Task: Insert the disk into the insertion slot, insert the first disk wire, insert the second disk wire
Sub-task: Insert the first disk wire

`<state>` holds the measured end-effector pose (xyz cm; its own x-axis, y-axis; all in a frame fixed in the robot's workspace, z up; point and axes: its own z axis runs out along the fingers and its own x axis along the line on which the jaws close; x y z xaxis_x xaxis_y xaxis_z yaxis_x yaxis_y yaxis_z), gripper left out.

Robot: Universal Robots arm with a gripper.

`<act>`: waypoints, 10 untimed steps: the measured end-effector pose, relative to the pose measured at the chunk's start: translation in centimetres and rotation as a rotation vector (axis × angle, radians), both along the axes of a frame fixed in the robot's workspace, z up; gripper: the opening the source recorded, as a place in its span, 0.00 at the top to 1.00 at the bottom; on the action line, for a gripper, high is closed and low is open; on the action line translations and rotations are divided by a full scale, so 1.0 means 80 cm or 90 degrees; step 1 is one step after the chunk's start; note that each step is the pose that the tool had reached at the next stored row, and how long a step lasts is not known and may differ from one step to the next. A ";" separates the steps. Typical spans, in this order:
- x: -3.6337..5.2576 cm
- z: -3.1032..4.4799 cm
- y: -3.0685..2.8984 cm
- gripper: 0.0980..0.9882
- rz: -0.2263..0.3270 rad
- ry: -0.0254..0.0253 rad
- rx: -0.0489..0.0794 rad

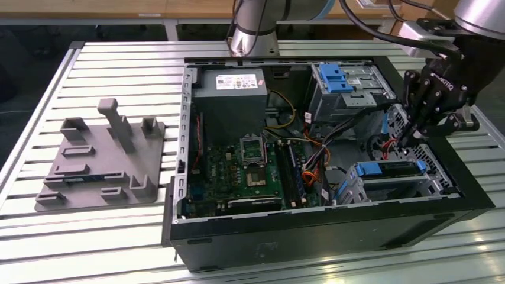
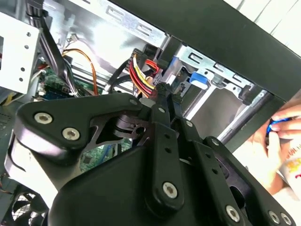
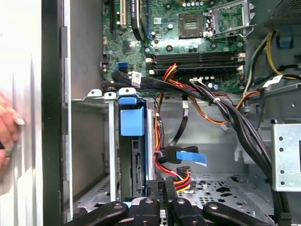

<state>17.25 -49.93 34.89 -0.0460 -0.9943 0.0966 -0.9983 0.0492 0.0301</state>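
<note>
Since disk (image 1: 388, 170) already sits in insertion slot (image 1: 432, 177), blue carrier end showing, I'm judging this as wire stage. Pincer (image 1: 404, 141) hangs inside PC case (image 1: 332, 228) just beside slot, on cabling side. Jaws narrow, fingertips (image 2: 160, 101) nipped on red-yellow disk wire (image 3: 181, 176) near plug, as far as I can tell. Short grip likely keeps plug steerable toward disk's connector edge. Blue flat wire (image 3: 188, 156) lies loose just beside. Person's hand (image 3: 7, 129) rests outside case wall.
</note>
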 end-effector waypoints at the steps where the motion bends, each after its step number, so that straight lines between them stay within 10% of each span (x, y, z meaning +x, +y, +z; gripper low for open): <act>1: 0.000 0.0000 -0.0018 0.92 0.000 -0.0003 0.006; 10: 0.000 0.0001 -0.0211 0.92 0.000 -0.0009 0.022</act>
